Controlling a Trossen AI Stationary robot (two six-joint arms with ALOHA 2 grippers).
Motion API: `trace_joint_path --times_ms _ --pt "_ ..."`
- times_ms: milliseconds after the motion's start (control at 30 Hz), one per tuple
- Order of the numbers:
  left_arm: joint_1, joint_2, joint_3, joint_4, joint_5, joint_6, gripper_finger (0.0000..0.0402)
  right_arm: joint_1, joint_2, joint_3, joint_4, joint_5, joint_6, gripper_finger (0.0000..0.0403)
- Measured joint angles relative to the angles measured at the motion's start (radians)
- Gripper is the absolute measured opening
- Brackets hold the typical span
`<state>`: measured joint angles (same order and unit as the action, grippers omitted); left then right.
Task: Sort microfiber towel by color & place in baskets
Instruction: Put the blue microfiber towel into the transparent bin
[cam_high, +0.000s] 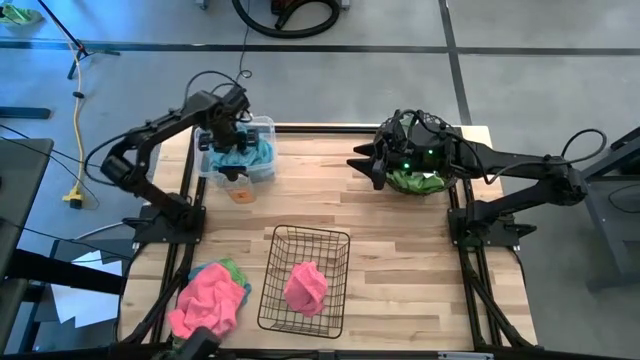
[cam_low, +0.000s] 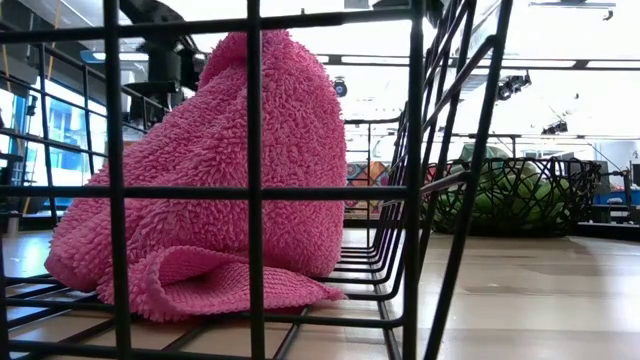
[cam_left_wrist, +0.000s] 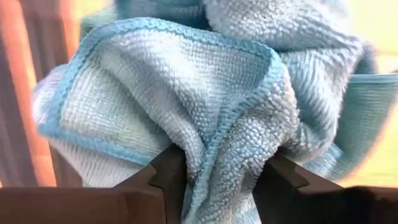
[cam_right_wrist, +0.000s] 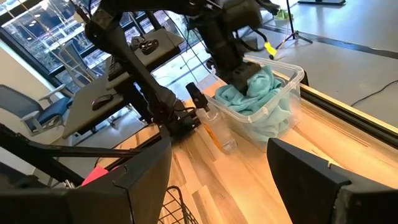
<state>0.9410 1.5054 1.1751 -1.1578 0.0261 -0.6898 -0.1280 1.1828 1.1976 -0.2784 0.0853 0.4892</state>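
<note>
Left gripper (cam_high: 228, 140) down in clear bin (cam_high: 262, 127) at eleven o'clock, fingers (cam_left_wrist: 171, 177) parted around blue towel (cam_left_wrist: 186, 106). Right gripper (cam_high: 368, 165) open beside round basket (cam_high: 445, 185) at two o'clock. Pink towel (cam_high: 305, 287) in wire basket (cam_high: 275, 300) at six.

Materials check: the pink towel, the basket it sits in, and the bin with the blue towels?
Pink towel: soft looped microfiber, judging by its fuzzy matte pile. Rectangular basket: thin black wire grid, probably coated metal. Bin: clear, likely plastic, since the light blue towels show through its wall.
</note>
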Motion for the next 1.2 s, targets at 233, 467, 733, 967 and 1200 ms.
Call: trace_joint_path --times_ms 233,467,733,967,1200 --pt "0.052 -0.128 0.000 0.001 0.021 -0.037 0.0158 0.000 0.000 0.000 0.004 0.000 -0.026 0.0262" --pt "0.060 -0.229 0.000 0.008 0.049 -0.043 0.0158 -0.011 0.000 0.000 0.015 -0.025 -0.026 0.0262" --pt "0.056 -0.284 0.000 0.008 0.070 -0.039 0.0158 -0.031 0.000 0.000 0.014 -0.115 -0.026 0.0262" --pt "0.034 -0.285 0.000 0.090 0.038 -0.013 0.0158 -0.031 0.000 0.000 0.013 -0.123 0.009 0.0262" --pt "0.046 -0.285 0.000 0.087 0.036 0.045 0.0158 -0.031 0.000 0.000 0.013 -0.123 0.044 0.0262"
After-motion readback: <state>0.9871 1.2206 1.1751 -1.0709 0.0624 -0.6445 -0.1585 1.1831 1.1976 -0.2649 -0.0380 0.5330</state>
